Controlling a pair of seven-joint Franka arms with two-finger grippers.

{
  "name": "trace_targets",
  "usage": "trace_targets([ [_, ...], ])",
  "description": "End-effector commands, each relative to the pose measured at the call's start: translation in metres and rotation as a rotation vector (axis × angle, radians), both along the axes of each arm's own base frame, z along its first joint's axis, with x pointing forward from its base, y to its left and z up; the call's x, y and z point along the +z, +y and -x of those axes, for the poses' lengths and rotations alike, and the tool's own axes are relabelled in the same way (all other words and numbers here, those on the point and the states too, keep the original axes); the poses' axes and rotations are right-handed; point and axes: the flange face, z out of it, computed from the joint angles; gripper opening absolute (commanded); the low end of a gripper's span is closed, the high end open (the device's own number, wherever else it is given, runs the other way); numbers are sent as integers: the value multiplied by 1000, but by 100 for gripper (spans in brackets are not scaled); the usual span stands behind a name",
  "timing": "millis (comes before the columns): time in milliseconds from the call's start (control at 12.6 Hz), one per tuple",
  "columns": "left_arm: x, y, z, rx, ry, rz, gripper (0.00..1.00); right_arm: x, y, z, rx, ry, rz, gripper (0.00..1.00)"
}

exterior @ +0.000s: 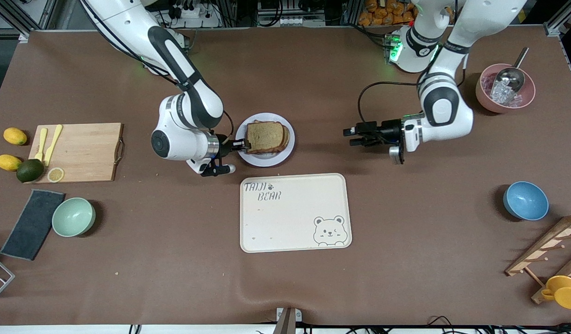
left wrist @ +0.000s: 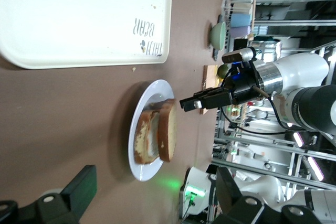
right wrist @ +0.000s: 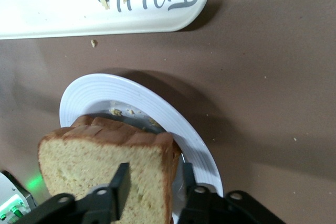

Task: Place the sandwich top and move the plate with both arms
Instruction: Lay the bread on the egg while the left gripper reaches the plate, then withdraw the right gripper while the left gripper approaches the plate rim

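The sandwich top [exterior: 265, 136] lies on a lower slice on the lavender-white plate [exterior: 267, 160], which sits between the arms' bases and the tray. In the right wrist view the sandwich top [right wrist: 100, 166] fills the near field over the plate [right wrist: 173, 124]. My right gripper [exterior: 238, 145] is at the plate's rim on the right arm's side. It is open [right wrist: 155, 174]: one finger lies over the bread's face, the other stands off its crust with a gap. My left gripper [exterior: 349, 137] is open and empty, over bare table beside the plate [left wrist: 137, 129] toward the left arm's end.
The cream bear-printed tray [exterior: 295, 212] lies nearer the front camera than the plate. A cutting board [exterior: 81, 150], lemons and a green bowl [exterior: 73, 216] are at the right arm's end. A pink bowl with a scoop [exterior: 504, 88], a blue bowl [exterior: 525, 200] and a wooden rack are at the left arm's end.
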Motion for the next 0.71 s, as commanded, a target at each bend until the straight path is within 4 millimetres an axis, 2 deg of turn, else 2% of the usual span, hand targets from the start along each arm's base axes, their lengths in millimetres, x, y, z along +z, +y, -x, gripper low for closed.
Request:
trace_targets([
  [0, -22, -15, 6, 23, -19, 13, 100, 22, -13, -11, -23, -4, -32, 100],
  [238, -37, -21, 11, 32, -7, 13, 100, 52, -60, -51, -57, 52, -88, 100],
  [317, -45, -22, 13, 49, -10, 20, 100, 57, -84, -64, -82, 35, -76, 100],
  [476, -60, -36, 17, 56, -25, 39, 100, 79, -120, -86, -19, 18, -13, 100],
  [635, -70, -41, 21, 55, -22, 42, 100, 107, -177, -112, -70, 22, -21, 100],
])
